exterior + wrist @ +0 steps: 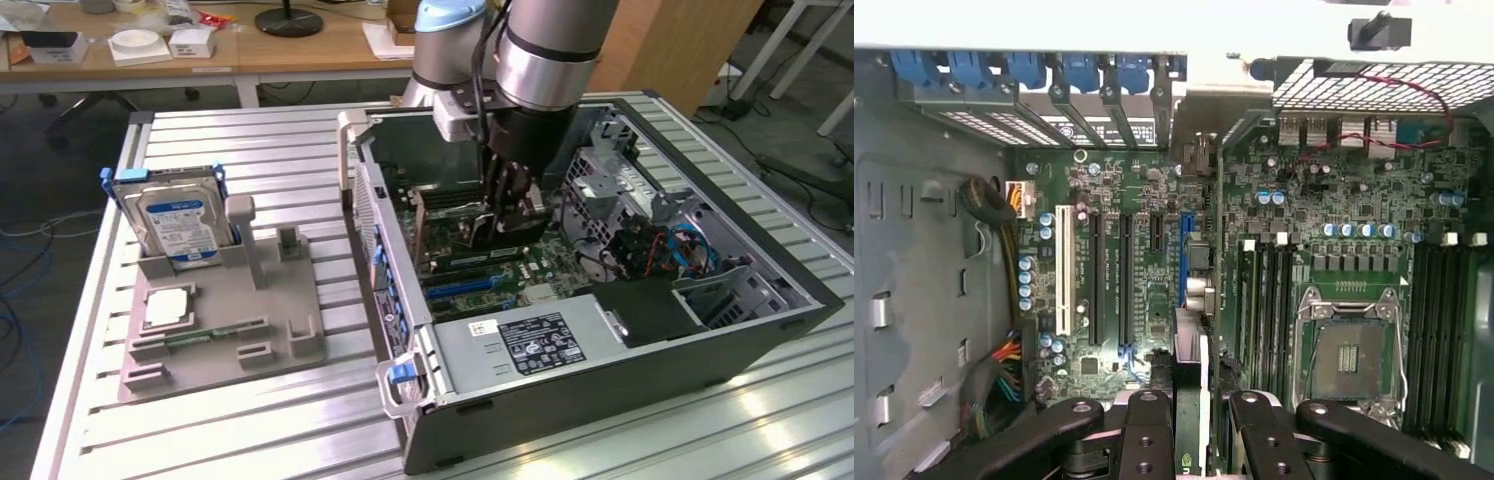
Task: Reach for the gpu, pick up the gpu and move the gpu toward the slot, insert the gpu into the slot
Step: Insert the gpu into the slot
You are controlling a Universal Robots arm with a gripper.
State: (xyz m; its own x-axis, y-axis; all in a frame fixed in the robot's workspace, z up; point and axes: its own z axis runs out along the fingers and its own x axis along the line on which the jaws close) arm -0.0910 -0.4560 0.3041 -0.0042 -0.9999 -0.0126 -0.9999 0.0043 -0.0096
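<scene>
Green motherboard (1144, 270), one gpu (1191, 345), one pincer (1199, 410)

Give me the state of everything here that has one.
gripper: shut on the gpu.
gpu: held on edge, above the slot; not yet in it.
slot: blue, partly showing beside the gpu.
processor socket: empty.
hard drive: upright in its grey holder.
computer case: on its side, open.

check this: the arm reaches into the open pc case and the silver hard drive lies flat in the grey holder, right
Not flat: the exterior view shows the hard drive standing upright in the grey holder. The arm does reach into the open pc case.
</scene>
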